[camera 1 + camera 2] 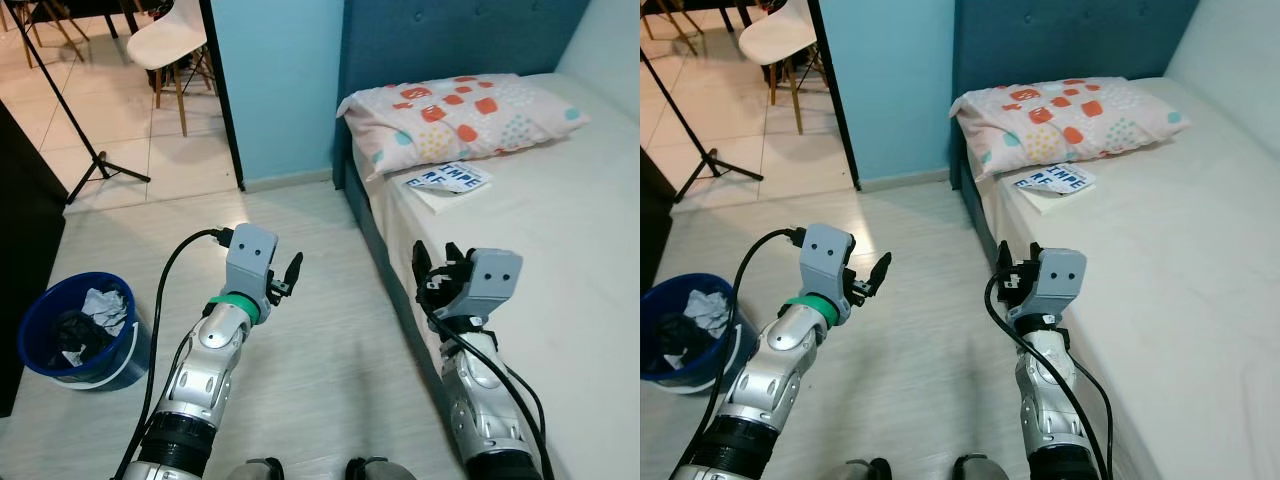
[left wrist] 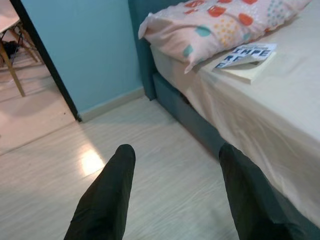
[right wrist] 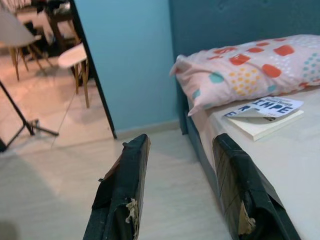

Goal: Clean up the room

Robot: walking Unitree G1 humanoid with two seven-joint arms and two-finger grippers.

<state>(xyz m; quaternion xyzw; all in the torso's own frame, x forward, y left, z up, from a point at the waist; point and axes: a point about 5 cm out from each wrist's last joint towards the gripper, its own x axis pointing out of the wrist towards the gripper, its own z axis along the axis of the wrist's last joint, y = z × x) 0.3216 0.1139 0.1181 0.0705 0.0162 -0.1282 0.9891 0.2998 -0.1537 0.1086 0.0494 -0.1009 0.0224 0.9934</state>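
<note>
A white book with blue lettering [image 1: 447,181] lies on the bed [image 1: 560,260], just in front of a patterned pillow [image 1: 455,115]. A blue bin [image 1: 40,350] holding crumpled rubbish stands on the floor at my left. My left gripper [image 1: 290,277] is raised over the pale wood floor and open, with nothing between its fingers [image 2: 112,190]. My right gripper [image 1: 437,262] hovers at the bed's near edge, also open and empty, well short of the book [image 3: 265,114].
The blue headboard [image 1: 450,40] and a light blue wall [image 1: 275,80] close off the far side. A doorway at the left leads to a tiled room with a white chair [image 1: 170,40] and a black tripod stand [image 1: 95,165]. A dark panel [image 1: 25,230] borders the bin.
</note>
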